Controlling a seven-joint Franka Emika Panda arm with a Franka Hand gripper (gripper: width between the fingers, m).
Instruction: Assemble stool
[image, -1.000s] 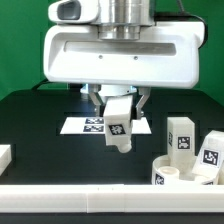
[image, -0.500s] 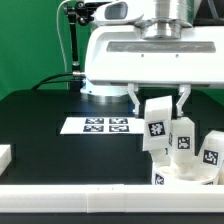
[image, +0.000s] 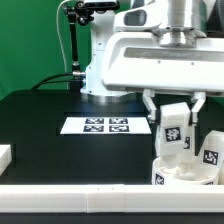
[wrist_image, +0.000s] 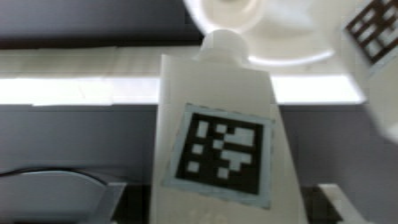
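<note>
My gripper (image: 174, 116) is shut on a white stool leg (image: 174, 130) and holds it upright in the air, its tag facing the camera. The leg hangs just above the round seat disc (image: 170, 172) at the exterior view's lower right. Another tagged leg (image: 210, 152) stands right of the held one, at the seat disc. In the wrist view the held leg (wrist_image: 217, 120) fills the middle, between the fingers (wrist_image: 111, 200). Its far end points at the seat disc (wrist_image: 267, 25), and another tagged part (wrist_image: 370, 30) shows beside that.
The marker board (image: 107, 125) lies flat on the black table, left of the held leg. A plain white bar (image: 90, 198) runs along the front table edge, and a white block (image: 4, 155) sits at the exterior view's left edge.
The gripper has carried the leg from in front of the marker board toward the exterior view's right. It now hangs over the seat disc.
</note>
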